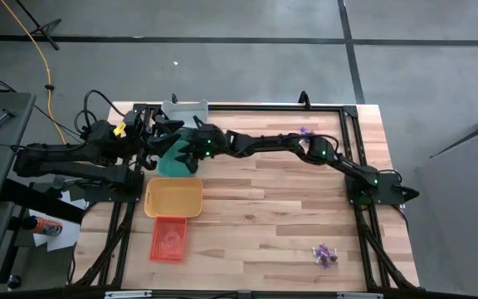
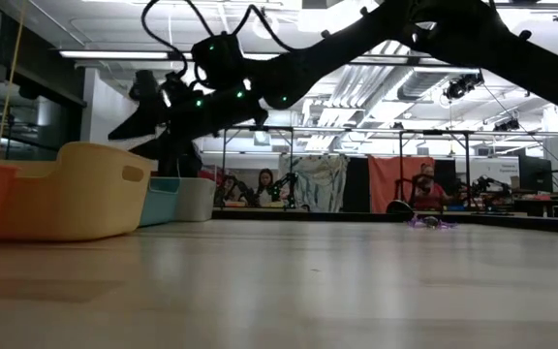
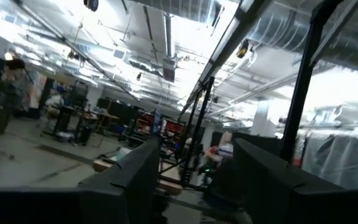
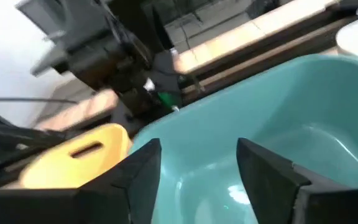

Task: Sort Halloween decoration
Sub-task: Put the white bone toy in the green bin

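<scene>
The right gripper [image 4: 197, 180] hangs over the rectangular teal plastic tray [image 4: 303, 118] at the table's far left, its two dark fingers apart with nothing between them. The left gripper [image 3: 191, 180] waits at the far-left edge, fingers also spread. Small purple Halloween trinkets [image 1: 324, 254] lie near the right, another cluster [image 1: 305, 131] farther back. The yellow plastic tray [image 1: 173, 198] sits beside the teal one

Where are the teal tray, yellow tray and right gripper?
teal tray [image 4: 303, 149]: right wrist view, inner wall.
yellow tray [image 1: 173, 198]: high view, floor.
right gripper [image 4: 197, 168]: right wrist view, between open fingertips.
</scene>
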Controlling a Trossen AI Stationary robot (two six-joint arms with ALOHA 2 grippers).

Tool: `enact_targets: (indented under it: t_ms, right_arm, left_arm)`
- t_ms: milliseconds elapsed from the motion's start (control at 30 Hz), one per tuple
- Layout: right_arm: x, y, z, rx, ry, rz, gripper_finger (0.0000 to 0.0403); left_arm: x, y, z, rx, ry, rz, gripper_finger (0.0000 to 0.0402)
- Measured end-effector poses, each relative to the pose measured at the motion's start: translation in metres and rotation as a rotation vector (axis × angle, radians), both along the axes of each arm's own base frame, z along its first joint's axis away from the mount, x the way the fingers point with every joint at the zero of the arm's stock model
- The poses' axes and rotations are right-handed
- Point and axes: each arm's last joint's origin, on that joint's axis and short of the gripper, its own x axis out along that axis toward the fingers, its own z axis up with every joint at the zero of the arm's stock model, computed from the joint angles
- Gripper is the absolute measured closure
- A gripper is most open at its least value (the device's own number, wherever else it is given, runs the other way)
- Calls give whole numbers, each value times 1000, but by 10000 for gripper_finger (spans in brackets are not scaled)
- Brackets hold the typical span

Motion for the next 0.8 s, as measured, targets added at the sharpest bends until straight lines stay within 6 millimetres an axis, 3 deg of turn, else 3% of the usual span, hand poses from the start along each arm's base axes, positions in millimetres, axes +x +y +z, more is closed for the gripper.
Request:
enact_targets:
  t_ms: [200,333,433,567,800]
  right_arm:
    - [-26,-24,41,17,109,101,190]
    - [-63,-26,74,-35,326,184,199]
    - [-97,-17,96,-82,531,239,207]
    - [-142,1,110,-86,762,274,216]
    - [-231,45,102,-37,776,154,232]
  left_arm:
    - [0,0,0,-38,1,-34,208]
    - [-3,-1,1,-13,-8,-48,208]
    - [-5,-2,1,28,1,-50,208]
    - [-3,-2,-2,40,39,-45,208]
    - [0,-2,-10,25,126,-49,208]
